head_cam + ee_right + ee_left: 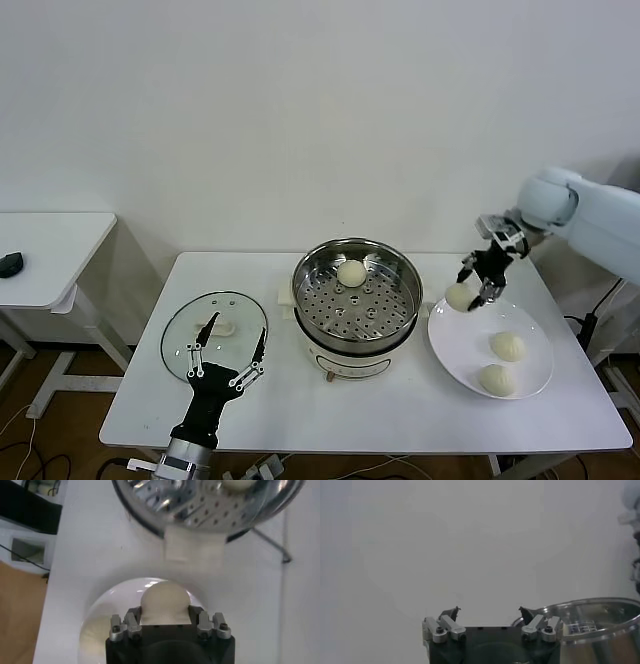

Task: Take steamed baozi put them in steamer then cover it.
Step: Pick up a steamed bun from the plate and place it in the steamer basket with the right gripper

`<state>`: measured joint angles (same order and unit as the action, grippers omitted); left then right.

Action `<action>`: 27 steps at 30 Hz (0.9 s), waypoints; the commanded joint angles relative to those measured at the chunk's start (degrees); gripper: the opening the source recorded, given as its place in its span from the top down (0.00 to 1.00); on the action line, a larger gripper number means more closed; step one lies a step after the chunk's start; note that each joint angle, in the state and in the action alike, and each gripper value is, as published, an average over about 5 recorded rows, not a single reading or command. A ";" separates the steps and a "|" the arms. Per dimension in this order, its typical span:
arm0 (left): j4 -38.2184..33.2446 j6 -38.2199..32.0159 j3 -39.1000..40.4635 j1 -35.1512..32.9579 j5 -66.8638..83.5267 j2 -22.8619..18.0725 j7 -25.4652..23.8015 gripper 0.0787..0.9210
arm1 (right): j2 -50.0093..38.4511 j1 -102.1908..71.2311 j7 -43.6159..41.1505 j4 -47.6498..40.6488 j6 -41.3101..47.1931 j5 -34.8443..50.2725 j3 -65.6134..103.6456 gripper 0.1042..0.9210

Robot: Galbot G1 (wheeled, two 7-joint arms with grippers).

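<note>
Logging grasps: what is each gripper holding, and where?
Right gripper grips a baozi by its sides, above the plate. Left gripper is open, holding nothing.

Steamer: shiny steel pot on a white base, uncovered, mid-counter; one cream bun sits on its holed tray toward the far side. My right end effector grips a second bun in the air between steamer and plate. Two buns lie on the plate, one behind the other. Glass lid lies flat, white handle up, left of the steamer.
</note>
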<state>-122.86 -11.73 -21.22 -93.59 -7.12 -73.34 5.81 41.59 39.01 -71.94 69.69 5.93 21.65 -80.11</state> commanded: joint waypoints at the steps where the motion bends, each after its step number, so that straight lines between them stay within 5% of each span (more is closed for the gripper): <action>1: 0.04 -0.08 0.17 0.15 0.13 0.06 0.04 0.12 | 11.47 16.26 -3.18 2.84 2.49 10.06 -8.31 0.33; 13: 0.55 -0.29 0.35 0.81 0.52 0.34 0.23 0.12 | 27.52 8.93 6.21 1.26 7.38 17.79 -9.91 0.33; 27: 0.65 -0.61 -0.05 0.82 0.52 0.10 0.34 0.12 | 34.41 1.61 15.69 -2.17 9.27 18.66 -11.94 0.34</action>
<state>-122.19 -12.37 -21.29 -92.77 -6.60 -73.23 6.13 70.23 43.78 -61.46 68.59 14.01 38.33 -90.74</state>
